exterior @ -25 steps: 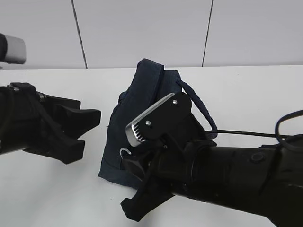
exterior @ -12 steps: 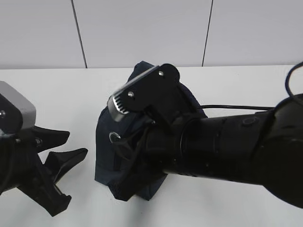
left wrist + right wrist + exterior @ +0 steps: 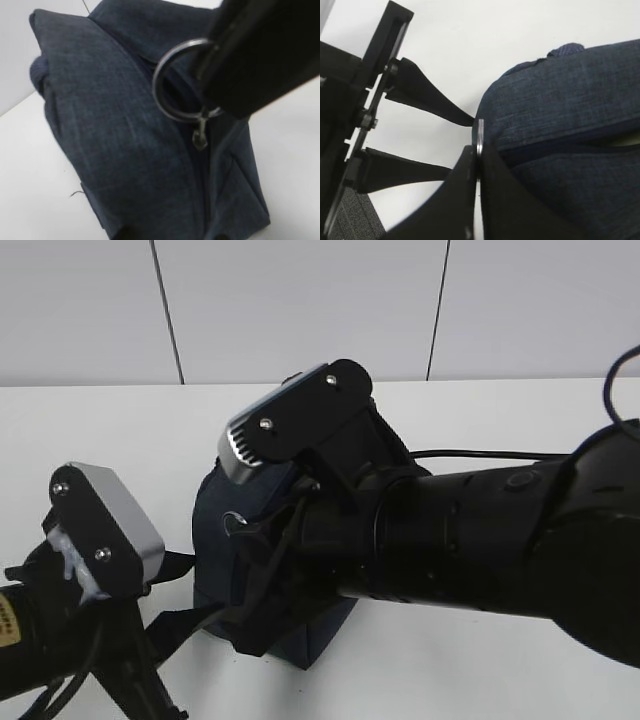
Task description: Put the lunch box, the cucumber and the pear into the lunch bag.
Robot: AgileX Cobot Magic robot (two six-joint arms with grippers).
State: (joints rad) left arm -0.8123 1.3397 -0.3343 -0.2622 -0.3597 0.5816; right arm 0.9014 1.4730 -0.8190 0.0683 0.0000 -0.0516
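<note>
the lunch bag [image 3: 215, 540] stands on the white counter [image 3: 500, 410] in the middle of the exterior view, its dark navy side and zipper line filling the left wrist view. the right pincer [image 3: 476, 165] has its fingers pressed together on the bag's silver ring pull [image 3: 175, 82], which shows edge-on between them in the right wrist view. the left pincer [image 3: 457, 145] points at the bag from just beside it with its two fingers apart and nothing between them.
</note>
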